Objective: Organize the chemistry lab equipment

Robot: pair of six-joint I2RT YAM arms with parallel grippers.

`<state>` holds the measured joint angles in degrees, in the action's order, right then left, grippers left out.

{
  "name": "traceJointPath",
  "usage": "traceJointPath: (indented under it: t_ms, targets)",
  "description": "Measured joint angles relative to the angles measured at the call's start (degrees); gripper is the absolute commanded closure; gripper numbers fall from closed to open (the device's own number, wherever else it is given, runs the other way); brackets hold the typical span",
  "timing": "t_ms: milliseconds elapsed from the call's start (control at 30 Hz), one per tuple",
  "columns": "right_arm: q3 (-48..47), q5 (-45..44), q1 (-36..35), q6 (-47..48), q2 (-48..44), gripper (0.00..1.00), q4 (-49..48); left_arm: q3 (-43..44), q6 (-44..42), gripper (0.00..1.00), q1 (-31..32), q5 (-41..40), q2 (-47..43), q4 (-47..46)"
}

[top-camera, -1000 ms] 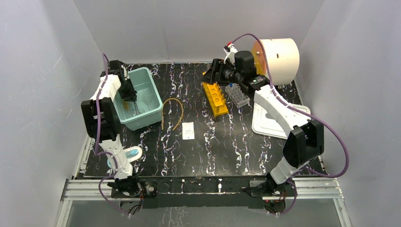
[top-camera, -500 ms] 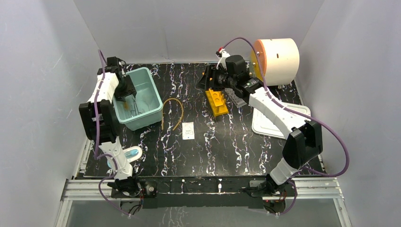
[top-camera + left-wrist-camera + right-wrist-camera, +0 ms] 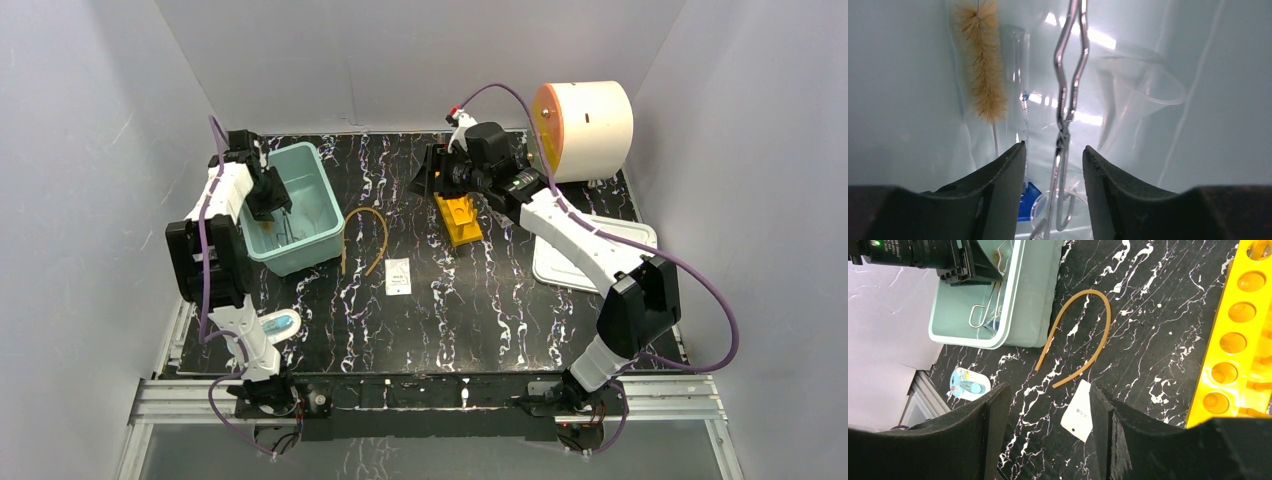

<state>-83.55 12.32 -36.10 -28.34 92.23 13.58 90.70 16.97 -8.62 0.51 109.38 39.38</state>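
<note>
The left claw [image 3: 1053, 152] is loose around the wire tongs [image 3: 1068, 75]. Pushing down could crack the clear funnel [image 3: 1143, 92] at two o'clock. The right claw [image 3: 1048, 407] gapes, empty.

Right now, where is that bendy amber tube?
In the top view, the amber rubber tube lies left of centre on the table, between the teal bin and the yellow rack.

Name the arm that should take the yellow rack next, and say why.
Right. The right gripper is open beside the yellow rack's far end. The left gripper is open down in the teal bin, across the amber tube from the rack.
</note>
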Motion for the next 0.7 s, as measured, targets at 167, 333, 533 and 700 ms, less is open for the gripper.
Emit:
traceJointPath:
  t_ms: [167,333,533,700]
  targets:
    - [0.87,-0.98,-0.2,0.02,-0.59,0.33,0.04,-1.33,-0.09,0.62,0.0,-2.69,1.55,0.13]
    - [0.96,-1.51,-0.22,0.02,-0.7,0.33,0.09,-1.29,-0.35,0.58,0.44,-7.02,1.6,0.31]
    - [0.94,-1.75,-0.46,0.28,-0.7,0.33,0.13,-0.22,-0.42,0.51,0.44,-10.43,1.64,1.9]
    - [0.83,-3.02,-1.51,1.49,-0.66,0.33,0.5,3.45,-0.24,0.41,0.37,-11.82,1.64,4.72]
